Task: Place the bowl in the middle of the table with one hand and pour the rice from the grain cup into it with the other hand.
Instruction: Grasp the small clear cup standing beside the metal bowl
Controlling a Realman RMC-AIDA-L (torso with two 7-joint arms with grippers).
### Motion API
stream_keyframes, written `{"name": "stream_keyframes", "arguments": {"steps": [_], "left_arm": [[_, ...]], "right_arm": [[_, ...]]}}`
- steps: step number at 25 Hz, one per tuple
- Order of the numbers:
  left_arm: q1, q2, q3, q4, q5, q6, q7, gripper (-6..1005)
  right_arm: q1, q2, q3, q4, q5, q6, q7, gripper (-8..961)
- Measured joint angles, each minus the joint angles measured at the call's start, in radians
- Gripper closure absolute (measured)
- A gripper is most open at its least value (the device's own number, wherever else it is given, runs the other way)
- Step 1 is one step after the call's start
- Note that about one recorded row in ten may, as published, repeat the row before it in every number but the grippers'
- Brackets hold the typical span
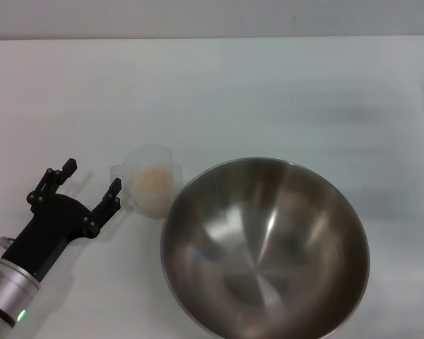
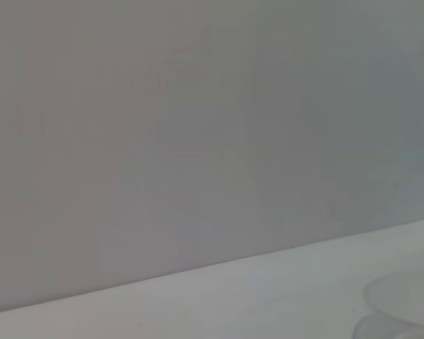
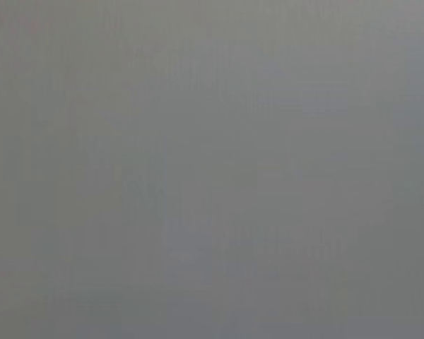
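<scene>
From the head view, the big shiny bowl (image 1: 265,248) sits on the white worktop (image 1: 283,92), low and a bit to the right. The small clear grain cup (image 1: 150,181) stands upright just beside the bowl's left rim, so near that I cannot tell if they touch. Pale rice (image 1: 153,180) lies inside the cup. The left hand (image 1: 92,183) is at the lower left, its black fingers spread wide and holding nothing. One fingertip is just beside the cup.

The left wrist view shows a grey wall and a strip of worktop (image 2: 198,304). A faint round rim in one corner may be the cup.

The right wrist view shows only plain grey. The right hand is not seen anywhere.
</scene>
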State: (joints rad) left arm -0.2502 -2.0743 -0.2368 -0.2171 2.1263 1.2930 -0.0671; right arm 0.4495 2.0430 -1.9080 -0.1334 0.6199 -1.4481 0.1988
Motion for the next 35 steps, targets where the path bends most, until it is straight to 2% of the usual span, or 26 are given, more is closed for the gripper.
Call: {"name": "stream_keyframes", "arguments": {"steps": [16, 26, 35], "left_arm": [[-0.056, -0.001, -0.07, 0.002, 0.001, -0.045, 0.003, 250], [-0.077, -0.004, -0.067, -0.023, 0.005, -0.092, -0.007, 466], [-0.077, -0.003, -0.069, -0.042, 0.006, -0.097, -0.009, 861]], "right_arm": [[0.011, 0.004, 0.024, 0.0, 0.0, 0.006, 0.001, 545], [0.003, 0.008, 0.026, 0.0, 0.0, -0.001, 0.001, 545], [0.0, 0.008, 0.026, 0.0, -0.004, -0.004, 0.001, 545]]}}
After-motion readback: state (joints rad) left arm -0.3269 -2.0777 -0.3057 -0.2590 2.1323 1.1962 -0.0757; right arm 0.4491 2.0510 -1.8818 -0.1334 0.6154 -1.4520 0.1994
